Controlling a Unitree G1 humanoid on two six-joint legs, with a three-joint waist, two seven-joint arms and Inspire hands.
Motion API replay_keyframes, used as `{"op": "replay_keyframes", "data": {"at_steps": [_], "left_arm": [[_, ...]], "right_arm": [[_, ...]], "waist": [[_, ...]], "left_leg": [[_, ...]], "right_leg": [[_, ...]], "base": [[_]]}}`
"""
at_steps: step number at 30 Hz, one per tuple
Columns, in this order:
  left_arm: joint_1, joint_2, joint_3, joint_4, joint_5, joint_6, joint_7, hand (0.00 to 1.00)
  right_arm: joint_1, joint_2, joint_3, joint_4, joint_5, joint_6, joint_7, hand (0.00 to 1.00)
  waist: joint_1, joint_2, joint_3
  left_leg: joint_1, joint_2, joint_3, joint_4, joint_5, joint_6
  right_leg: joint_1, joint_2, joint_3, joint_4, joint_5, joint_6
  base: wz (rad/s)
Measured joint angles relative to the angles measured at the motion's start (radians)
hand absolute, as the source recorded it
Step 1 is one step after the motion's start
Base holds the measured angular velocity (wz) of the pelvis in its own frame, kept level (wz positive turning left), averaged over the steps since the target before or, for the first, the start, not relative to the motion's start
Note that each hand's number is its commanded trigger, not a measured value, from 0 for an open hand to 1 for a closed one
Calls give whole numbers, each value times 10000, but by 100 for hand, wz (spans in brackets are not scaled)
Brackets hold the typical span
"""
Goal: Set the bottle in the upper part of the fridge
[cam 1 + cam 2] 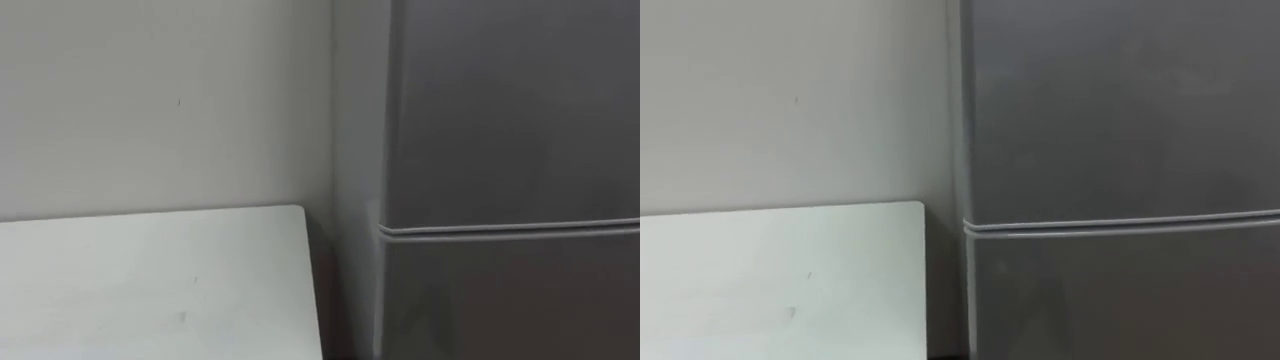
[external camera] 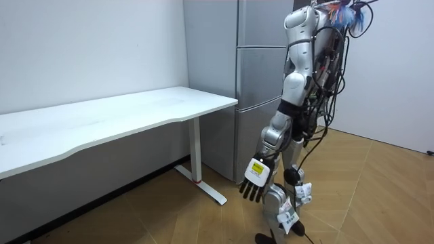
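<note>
I stand facing the grey fridge (image 2: 261,88), close to the white table's (image 2: 135,112) far corner. In the room view my left hand (image 2: 255,180) hangs by my thigh, fingers loosely spread and empty. My right hand (image 2: 303,194) is half hidden behind my legs, so I cannot tell its state. The eye views show the upper door (image 1: 510,110) shut. I cannot tell where the bottle is.

A long white tabletop (image 2: 135,108) stands against a plain pale wall (image 2: 81,47), carried by a white leg (image 2: 196,146) with a flat foot. A light wooden floor (image 2: 386,196) in herringbone pattern spreads beneath it.
</note>
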Motion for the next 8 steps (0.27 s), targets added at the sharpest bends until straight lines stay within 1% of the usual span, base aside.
{"op": "replay_keyframes", "data": {"at_steps": [1,3,6,8], "left_arm": [[-15,0,-34,-1,65,50,-19,0],[-58,1,-217,-1,249,192,-61,0],[-194,-3,-335,2,472,376,-191,0],[-266,-5,-339,1,656,438,-231,0]], "right_arm": [[-25,-34,29,16,-1,26,73,0],[-144,-111,195,152,8,193,277,0],[-258,-145,196,297,-3,254,456,0],[-269,-161,187,297,-7,288,573,0]], "waist": [[13,2,-1],[29,1,1],[30,-1,7],[4,0,8]], "left_leg": [[1,0,-10,1,0,0],[-1,-1,-35,3,0,0],[-16,-4,-55,1,0,0],[-20,-5,-55,-2,0,0]], "right_leg": [[6,-1,-28,-1,0,-1],[17,-3,-63,-9,-3,-4],[29,-4,-92,-25,-4,-6],[30,-6,-93,-36,-6,-6]], "base": [[5],[0],[0],[0]]}}
